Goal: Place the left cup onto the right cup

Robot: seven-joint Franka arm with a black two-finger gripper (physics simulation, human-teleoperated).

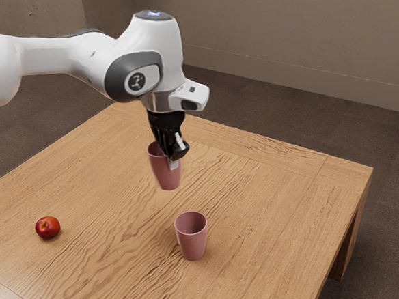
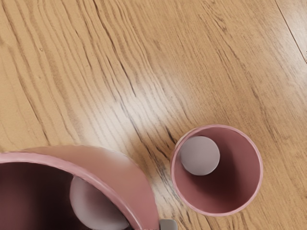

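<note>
My black gripper [image 1: 166, 152] is shut on the rim of a pink cup [image 1: 165, 169], holding it in the air above the table, slightly tilted. A second pink cup [image 1: 191, 235] stands upright on the wooden table [image 1: 271, 195], below the held cup and toward the exterior view's right. In the wrist view the held cup [image 2: 105, 177] sits large right under my hand, its grey bottom showing inside. The standing cup [image 2: 217, 169] is beside it, open mouth up, apart from the held one.
A red apple [image 1: 47, 227] lies on the table toward the exterior view's left, near the front edge. The table's right edge drops off to a dark floor [image 1: 386, 224].
</note>
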